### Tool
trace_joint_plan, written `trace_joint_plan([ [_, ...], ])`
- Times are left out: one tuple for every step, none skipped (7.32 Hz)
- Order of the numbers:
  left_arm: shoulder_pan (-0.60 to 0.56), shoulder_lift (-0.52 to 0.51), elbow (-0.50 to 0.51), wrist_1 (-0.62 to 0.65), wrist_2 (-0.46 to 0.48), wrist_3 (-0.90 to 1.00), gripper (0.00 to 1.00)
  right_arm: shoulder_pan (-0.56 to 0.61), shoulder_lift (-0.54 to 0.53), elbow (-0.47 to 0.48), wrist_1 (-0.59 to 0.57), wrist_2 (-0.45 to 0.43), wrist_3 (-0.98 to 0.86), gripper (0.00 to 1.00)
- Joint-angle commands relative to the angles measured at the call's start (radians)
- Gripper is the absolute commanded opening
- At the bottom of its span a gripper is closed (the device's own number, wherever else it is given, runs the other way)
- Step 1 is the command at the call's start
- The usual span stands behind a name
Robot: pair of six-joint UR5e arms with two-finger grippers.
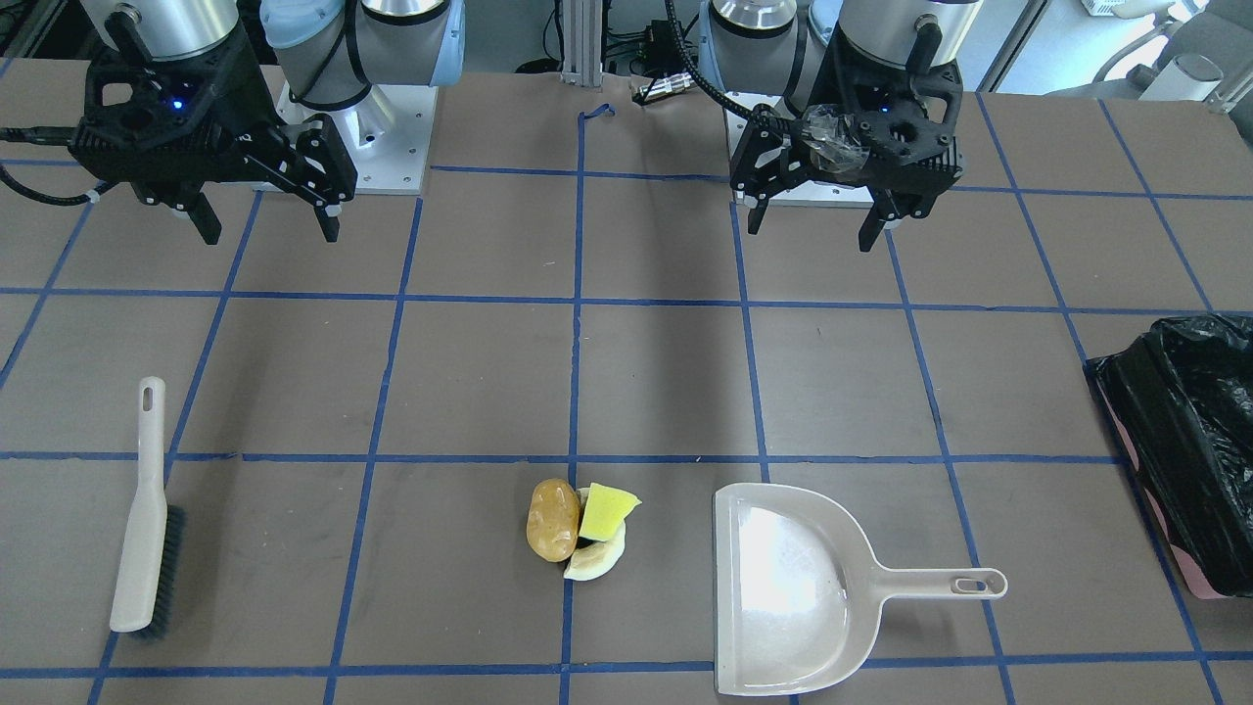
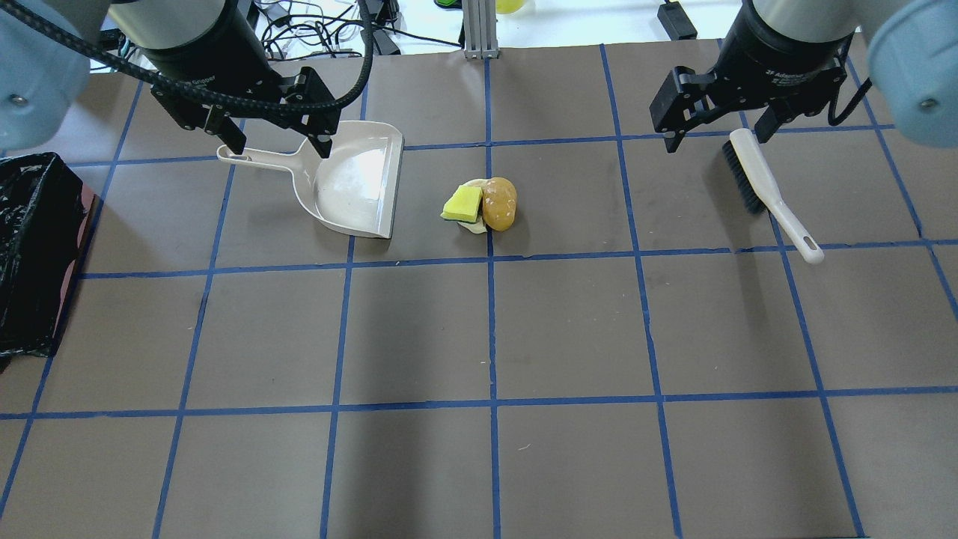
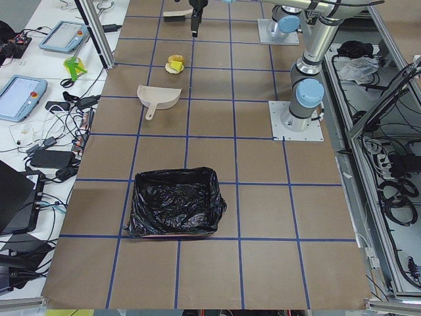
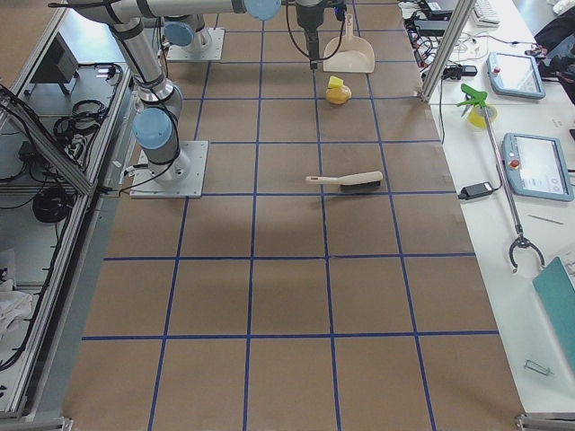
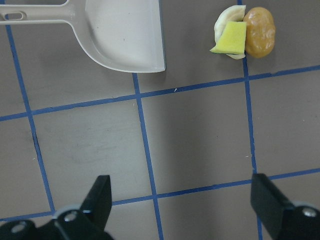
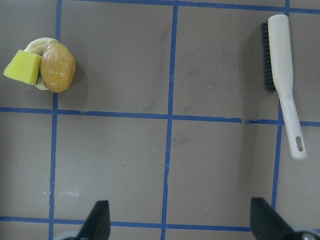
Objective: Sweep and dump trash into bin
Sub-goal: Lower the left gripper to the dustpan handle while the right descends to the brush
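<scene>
The trash [image 1: 578,529] lies in one cluster: a golden-brown potato [image 1: 552,519], a yellow sponge wedge [image 1: 607,511] and a pale crescent [image 1: 595,563]. It also shows in the overhead view [image 2: 483,204]. The bin [image 1: 1189,441], pink with a black bag, stands at the table's end on my left side [image 2: 34,247]. My left gripper [image 1: 811,233] is open and empty, high above the table near the dustpan [image 2: 355,180]. My right gripper [image 1: 270,235] is open and empty, high above the table, off to one side of the brush [image 2: 763,187].
The beige dustpan [image 1: 793,587] lies flat, its mouth towards the trash and its handle towards the bin. The beige brush [image 1: 147,519] with dark bristles lies flat on the other side of the trash. Blue tape lines grid the brown table [image 2: 486,337].
</scene>
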Motion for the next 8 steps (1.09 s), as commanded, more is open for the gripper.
trace_joint_plan([
  [0.004,0.002,-0.012,-0.007,0.011,0.0,1.0,0.001,-0.002,0.0,0.001,0.0,0.001,1.0],
  [0.004,0.005,-0.021,-0.005,0.011,-0.001,1.0,0.001,-0.003,0.0,0.002,-0.003,0.004,1.0],
  [0.004,0.005,-0.023,0.002,0.012,-0.017,1.0,0.001,-0.002,0.0,-0.001,-0.005,0.004,1.0],
  [0.004,0.003,-0.024,0.004,0.031,-0.081,1.0,0.001,0.001,0.002,0.001,-0.002,-0.002,1.0],
  [0.016,-0.019,-0.018,0.013,0.073,-0.052,1.0,-0.004,0.003,0.002,-0.007,-0.006,-0.006,1.0],
  [0.072,-0.029,-0.026,0.077,0.074,0.025,1.0,-0.023,0.007,0.005,-0.007,-0.009,-0.025,1.0],
  [0.138,-0.047,-0.035,0.091,0.066,0.107,1.0,-0.089,0.009,0.032,-0.007,-0.009,-0.133,1.0],
  [0.16,-0.088,-0.053,0.139,0.069,0.352,1.0,-0.188,0.007,0.088,-0.013,-0.009,-0.203,1.0],
])
